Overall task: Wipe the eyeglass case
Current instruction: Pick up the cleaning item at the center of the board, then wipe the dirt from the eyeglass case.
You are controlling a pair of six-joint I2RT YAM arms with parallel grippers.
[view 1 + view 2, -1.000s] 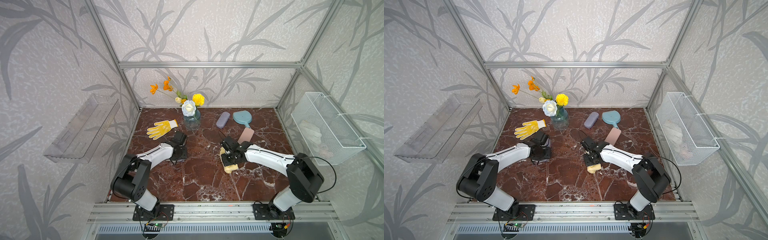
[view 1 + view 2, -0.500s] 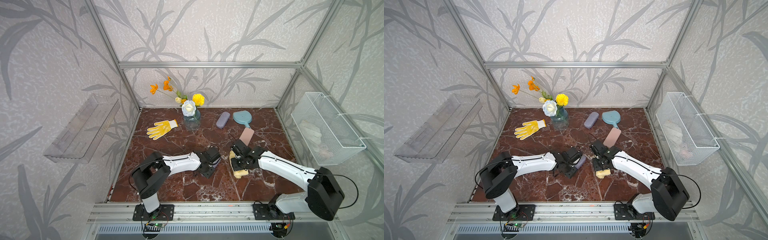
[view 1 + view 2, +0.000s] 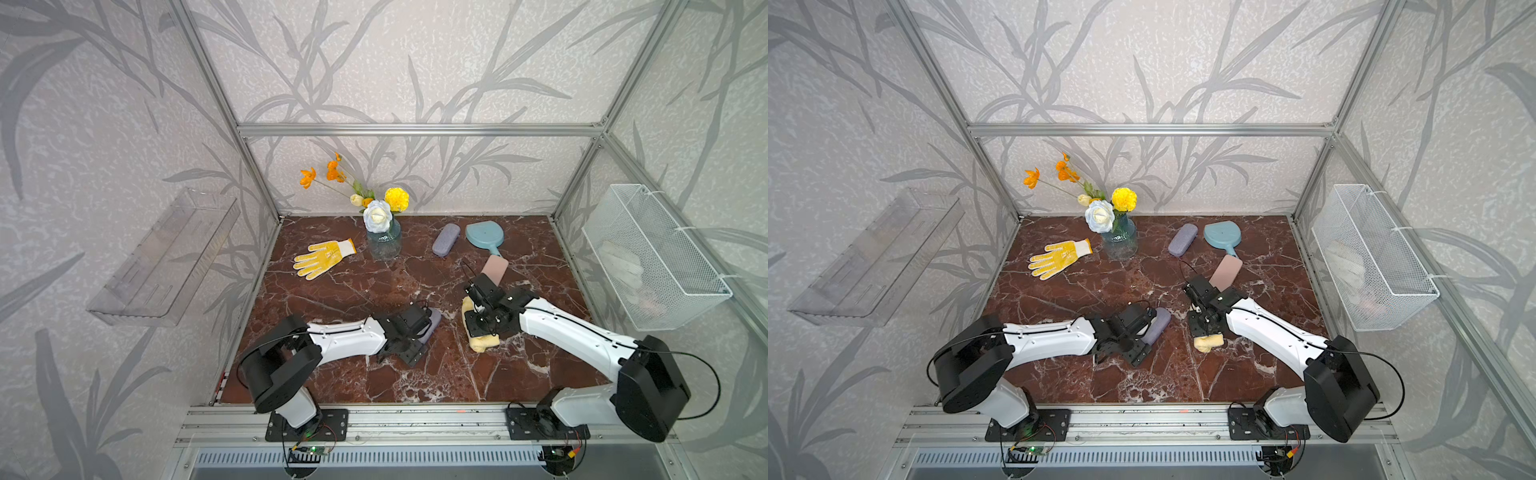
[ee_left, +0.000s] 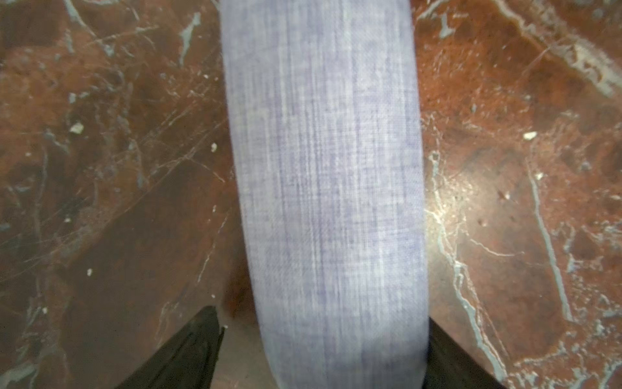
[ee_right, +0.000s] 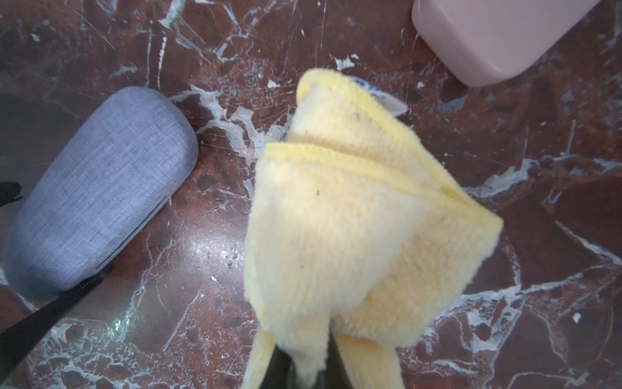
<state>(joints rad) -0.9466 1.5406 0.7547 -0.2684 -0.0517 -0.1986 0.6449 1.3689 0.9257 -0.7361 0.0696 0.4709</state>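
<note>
The left tool [image 4: 319, 336] straddles the blue-grey eyeglass case [image 4: 319, 151] lying on the surface [image 4: 101, 134], jaws apart, one clear of it; the right tool [image 5: 308, 370], clamped on the yellow cloth [image 5: 353, 219], hangs just beside. I'd pin the case, then drag the cloth flat along its length. Well off from the right tool, a wire basket [image 3: 685, 291] holds pale things [image 3: 623, 264], too blurred to name.
</note>
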